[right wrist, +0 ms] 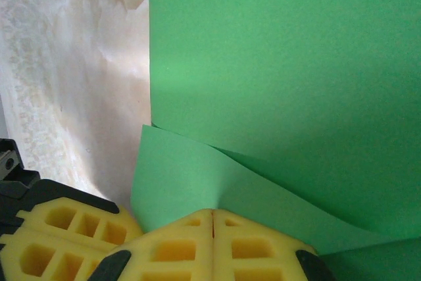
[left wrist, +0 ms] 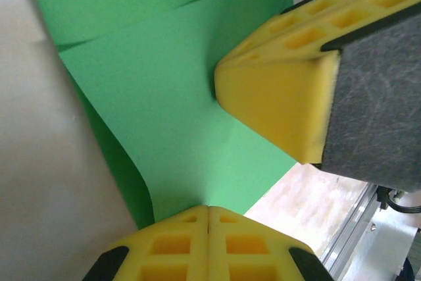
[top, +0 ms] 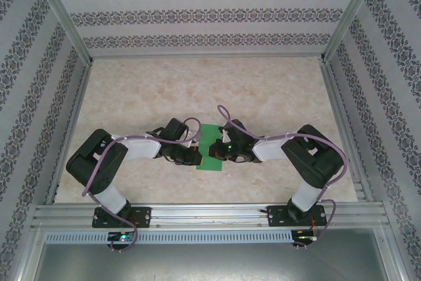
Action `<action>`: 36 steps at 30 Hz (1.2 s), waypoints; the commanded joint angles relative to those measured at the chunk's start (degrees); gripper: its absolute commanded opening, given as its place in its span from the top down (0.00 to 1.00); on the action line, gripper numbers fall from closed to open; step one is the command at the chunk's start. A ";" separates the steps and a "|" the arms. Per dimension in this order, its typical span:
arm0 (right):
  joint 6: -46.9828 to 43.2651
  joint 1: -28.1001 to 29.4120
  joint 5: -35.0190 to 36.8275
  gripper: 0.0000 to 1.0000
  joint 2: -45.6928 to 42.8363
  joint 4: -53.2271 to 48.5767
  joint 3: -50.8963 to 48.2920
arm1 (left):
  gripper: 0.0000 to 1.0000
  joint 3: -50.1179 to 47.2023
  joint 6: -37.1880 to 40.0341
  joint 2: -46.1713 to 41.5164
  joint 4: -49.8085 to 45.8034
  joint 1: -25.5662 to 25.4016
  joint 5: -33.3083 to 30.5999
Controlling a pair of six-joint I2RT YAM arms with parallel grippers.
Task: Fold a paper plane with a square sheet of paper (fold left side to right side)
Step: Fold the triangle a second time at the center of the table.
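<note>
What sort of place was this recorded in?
Probably a purpose-built robot test cell: aluminium frame rails carry the left arm and right arm, and patterned panels wall in a marble-look tabletop on three sides.

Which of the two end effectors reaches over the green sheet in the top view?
Both: the right end effector overlaps the square sheet of paper, and the left end effector reaches over its left edge.

One sheet of paper (top: pixel 210 135) is resting on one surface (top: pixel 197 90); two grippers are showing, the left gripper (left wrist: pixel 209 210) and the right gripper (right wrist: pixel 212 215)
</note>
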 commanded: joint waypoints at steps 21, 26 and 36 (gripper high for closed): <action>-0.60 -0.33 0.73 1.00 1.61 -1.87 -1.02 | 1.00 -0.77 2.04 0.24 -1.60 -0.45 -5.47; -0.66 -0.32 0.68 1.00 1.35 -1.89 -1.11 | 1.00 -0.86 2.07 0.53 -1.80 -0.45 -6.70; -0.85 -0.24 0.20 1.00 -2.21 -1.68 0.90 | 1.00 -1.60 2.48 2.02 -2.62 -0.45 -9.31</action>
